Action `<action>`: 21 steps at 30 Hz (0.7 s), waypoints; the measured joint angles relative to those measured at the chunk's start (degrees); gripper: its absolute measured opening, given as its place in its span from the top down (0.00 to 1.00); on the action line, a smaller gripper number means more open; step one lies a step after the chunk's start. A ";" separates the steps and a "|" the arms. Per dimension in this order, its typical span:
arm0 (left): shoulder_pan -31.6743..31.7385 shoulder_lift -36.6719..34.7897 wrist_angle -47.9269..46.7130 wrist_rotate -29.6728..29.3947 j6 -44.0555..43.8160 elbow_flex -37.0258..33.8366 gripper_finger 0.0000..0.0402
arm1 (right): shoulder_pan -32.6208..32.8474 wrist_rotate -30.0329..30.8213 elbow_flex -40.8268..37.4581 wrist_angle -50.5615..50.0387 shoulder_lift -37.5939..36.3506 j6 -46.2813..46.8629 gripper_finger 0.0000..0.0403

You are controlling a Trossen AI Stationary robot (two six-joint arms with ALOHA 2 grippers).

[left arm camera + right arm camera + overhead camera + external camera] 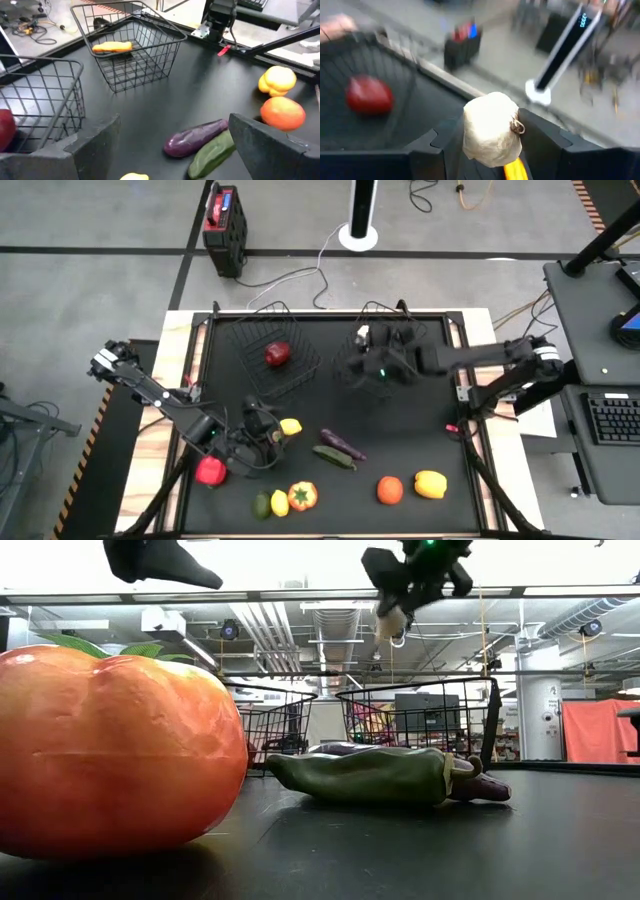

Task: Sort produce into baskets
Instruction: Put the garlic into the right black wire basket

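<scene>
Black mat [420,440]: covers the table and carries two wire baskets along its far edge, with loose produce toward the near edge.
Right gripper [364,338]: hangs over the far left corner of the right basket [388,352], clamped on a white garlic bulb [491,128], which sits between the dark fingers [542,135] in the wrist view.
Right basket contents: an orange carrot [112,47] lies on its floor.
Left basket [278,345]: holds a red apple [278,354] near its middle.
Left gripper [262,425]: low over the mat near the left part of the near edge, fingers [95,137] spread wide with nothing between them, just beside a lemon [290,426].
Middle of the mat: a purple eggplant [344,444] and a green chili pepper lie side by side, touching.
Near edge, right part: an orange tomato [389,490] and a yellow pepper [430,483], close together.
Near edge, left part: a red pepper [211,471], a small green fruit [262,505], a small yellow fruit [279,502] and an orange pepper [302,496].
</scene>
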 joint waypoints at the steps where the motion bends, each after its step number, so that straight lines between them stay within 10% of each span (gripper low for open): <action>1: -0.02 0.02 -0.03 0.06 -0.55 0.00 0.13 | -1.90 -3.10 1.45 -4.79 0.51 1.74 0.59; 9: -0.13 0.02 -0.03 0.09 -1.92 0.37 0.13 | -17.88 -29.54 5.23 -24.31 5.15 4.02 0.59; 21: -0.13 0.02 -0.12 0.09 -1.78 0.39 0.13 | -28.77 -31.10 5.16 -26.08 12.39 -3.10 0.59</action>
